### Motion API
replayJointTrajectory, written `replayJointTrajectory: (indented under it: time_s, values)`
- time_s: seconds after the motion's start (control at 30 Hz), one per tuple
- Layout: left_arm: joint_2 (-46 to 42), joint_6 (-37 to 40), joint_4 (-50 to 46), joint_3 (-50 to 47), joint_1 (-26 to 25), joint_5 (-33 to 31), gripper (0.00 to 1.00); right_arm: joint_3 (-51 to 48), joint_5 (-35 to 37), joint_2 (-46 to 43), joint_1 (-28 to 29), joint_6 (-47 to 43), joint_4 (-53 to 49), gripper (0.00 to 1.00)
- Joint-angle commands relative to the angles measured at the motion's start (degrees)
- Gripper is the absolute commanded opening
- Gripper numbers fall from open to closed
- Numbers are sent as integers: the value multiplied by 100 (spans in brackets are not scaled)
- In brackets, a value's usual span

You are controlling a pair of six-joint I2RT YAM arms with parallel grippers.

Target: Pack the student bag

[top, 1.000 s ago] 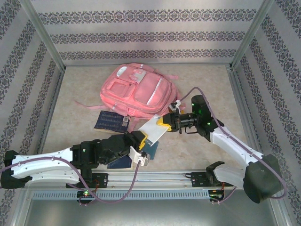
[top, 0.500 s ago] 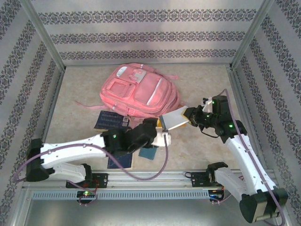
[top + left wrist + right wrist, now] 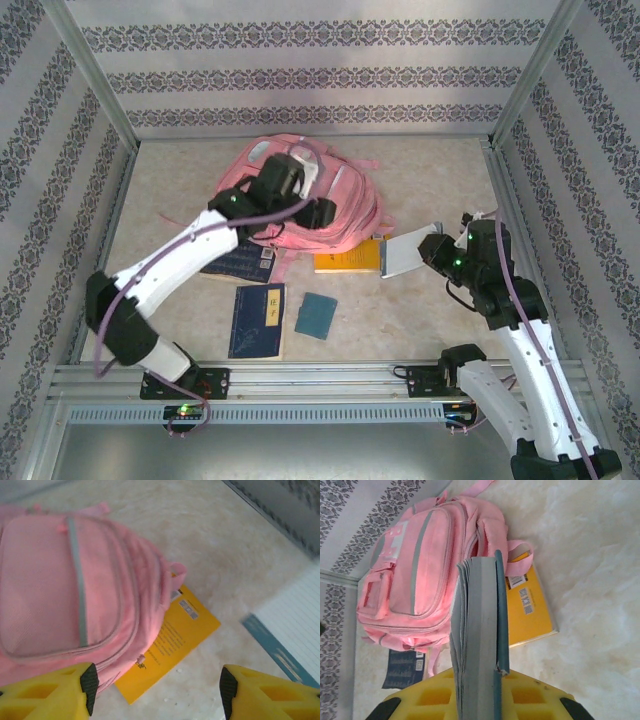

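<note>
**Student bag** [image 3: 350, 205] lies flat at upper centre of the desk [image 3: 430, 170], a yellow book [image 3: 348, 262] tucked partly under its lower-right edge. Left jaws, spread and empty, hover over that edge, probably to open the bag. Right jaws pinch a lined notebook [image 3: 405, 255] on edge at centre right, held clear for loading. A dark booklet [image 3: 238, 265], a blue book [image 3: 258, 320] and a teal pad [image 3: 316, 315] wait at lower centre.

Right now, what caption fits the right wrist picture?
Right hand grips a blue-covered paper notebook facing the large pink fabric backpack and yellow book.
</note>
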Motion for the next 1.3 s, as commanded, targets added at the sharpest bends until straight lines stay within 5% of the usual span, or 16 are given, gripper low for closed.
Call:
replayJointTrajectory:
  time_s: [0.0,0.2,0.4,0.63,1.27]
  values:
    - [726,-930,-617,633,430,1007,67,-263,151,29,20,-408,88,0]
    - [1753,-1241,-542,1445,1078,1052,67,-382,167,-69,207,-844,-23,0]
    - [2959,-548,-1323,3160,1188,906,62,-558,-283,-150,287,-891,183,0]
    - [3663,-661,-1305,3990,1298,1198,63,-825,-298,-584,284,-700,366,0]
    - [4138,-1434,-107,3356,1126,2536,47,-857,-185,-582,230,-578,298,0]
